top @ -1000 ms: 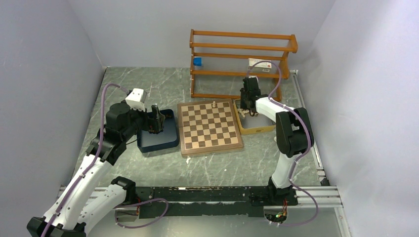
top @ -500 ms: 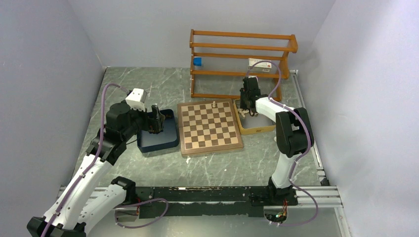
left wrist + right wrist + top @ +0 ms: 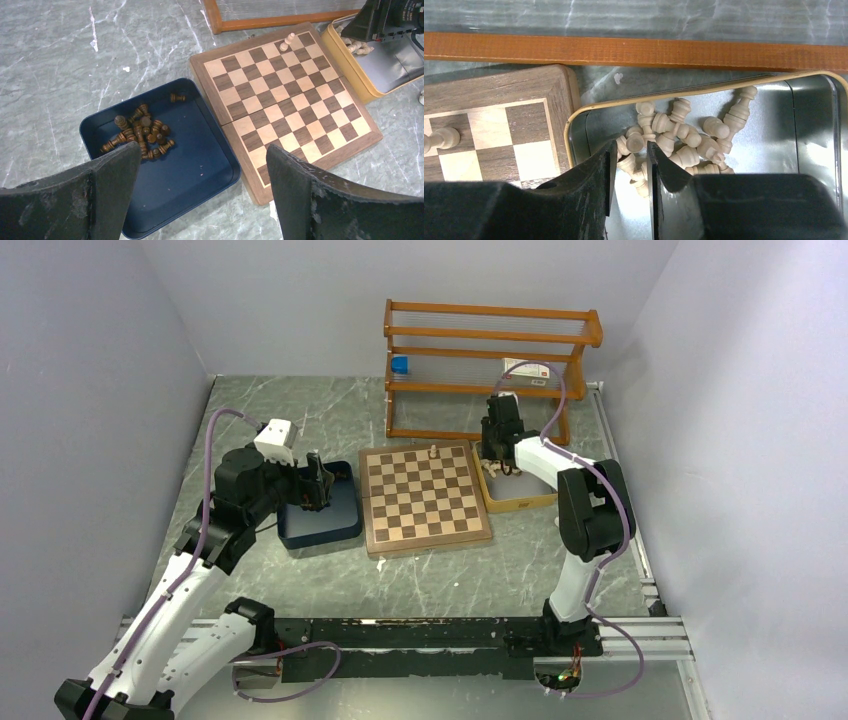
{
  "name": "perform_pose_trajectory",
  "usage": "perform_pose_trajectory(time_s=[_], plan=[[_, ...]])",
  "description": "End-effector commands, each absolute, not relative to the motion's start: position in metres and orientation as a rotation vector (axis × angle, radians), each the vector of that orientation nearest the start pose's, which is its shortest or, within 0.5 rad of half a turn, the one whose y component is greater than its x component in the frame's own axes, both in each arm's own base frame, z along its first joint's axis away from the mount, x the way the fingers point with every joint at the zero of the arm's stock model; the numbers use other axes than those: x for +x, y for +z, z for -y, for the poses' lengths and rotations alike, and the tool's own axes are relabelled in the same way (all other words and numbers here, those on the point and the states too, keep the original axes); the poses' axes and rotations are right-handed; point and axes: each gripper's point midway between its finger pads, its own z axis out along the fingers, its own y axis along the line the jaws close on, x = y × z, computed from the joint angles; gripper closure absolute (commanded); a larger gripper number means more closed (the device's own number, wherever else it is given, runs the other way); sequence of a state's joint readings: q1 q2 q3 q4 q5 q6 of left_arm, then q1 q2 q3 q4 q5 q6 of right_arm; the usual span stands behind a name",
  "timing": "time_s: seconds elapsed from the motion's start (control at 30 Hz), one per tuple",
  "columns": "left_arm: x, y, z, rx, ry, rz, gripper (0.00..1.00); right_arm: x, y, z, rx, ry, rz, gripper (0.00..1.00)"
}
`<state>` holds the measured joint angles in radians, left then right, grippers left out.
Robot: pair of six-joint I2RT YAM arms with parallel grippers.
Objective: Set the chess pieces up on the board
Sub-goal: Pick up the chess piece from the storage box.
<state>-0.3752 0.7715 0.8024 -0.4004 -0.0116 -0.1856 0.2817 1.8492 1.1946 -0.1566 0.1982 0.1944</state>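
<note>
The board lies mid-table with one cream piece standing at its far edge, also seen in the left wrist view. Several dark chess pieces lie heaped in the dark blue tray. My left gripper hovers wide open over that tray, holding nothing. Cream chess pieces lie piled in the tan tray. My right gripper is down in the pile's left end, its jaws part open around a cream piece.
A wooden rack stands behind the board and the tan tray, its bottom rail just beyond my right gripper. A small blue object sits on its shelf. Grey walls enclose the table.
My right gripper has shifted slightly toward the rack and leftward over the tan tray. The left arm has not moved.
</note>
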Motion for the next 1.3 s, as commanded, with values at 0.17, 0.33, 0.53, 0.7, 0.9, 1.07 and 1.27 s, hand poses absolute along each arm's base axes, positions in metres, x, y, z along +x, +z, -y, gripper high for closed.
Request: perform_pose_trajectory(time_s=[0.17, 0.33, 0.53, 0.7, 0.9, 1.07, 1.27], plan=[[0.270, 0.241, 0.114, 0.195, -0.361, -1.925, 0.00, 0.462, 0.060, -0.102, -0.001, -0.042, -2.350, 0.67], [0.270, 0.241, 0.114, 0.196, -0.361, -1.923, 0.00, 0.463, 0.054, -0.103, -0.004, -0.042, -2.363, 0.67], [0.270, 0.241, 0.114, 0.196, -0.361, -1.924, 0.00, 0.462, 0.050, -0.105, -0.005, -0.029, -2.369, 0.69], [0.270, 0.241, 0.113, 0.196, -0.360, -1.925, 0.00, 0.463, 0.049, -0.104, -0.010, -0.036, -2.369, 0.77], [0.270, 0.241, 0.114, 0.195, -0.361, -1.923, 0.00, 0.463, 0.063, -0.101, -0.002, -0.049, -2.347, 0.85], [0.270, 0.241, 0.114, 0.196, -0.361, -1.923, 0.00, 0.462, 0.082, -0.099, 0.019, -0.096, -2.329, 0.86], [0.271, 0.240, 0.114, 0.197, -0.361, -1.925, 0.00, 0.463, 0.113, -0.102, 0.023, -0.130, -2.291, 0.88]])
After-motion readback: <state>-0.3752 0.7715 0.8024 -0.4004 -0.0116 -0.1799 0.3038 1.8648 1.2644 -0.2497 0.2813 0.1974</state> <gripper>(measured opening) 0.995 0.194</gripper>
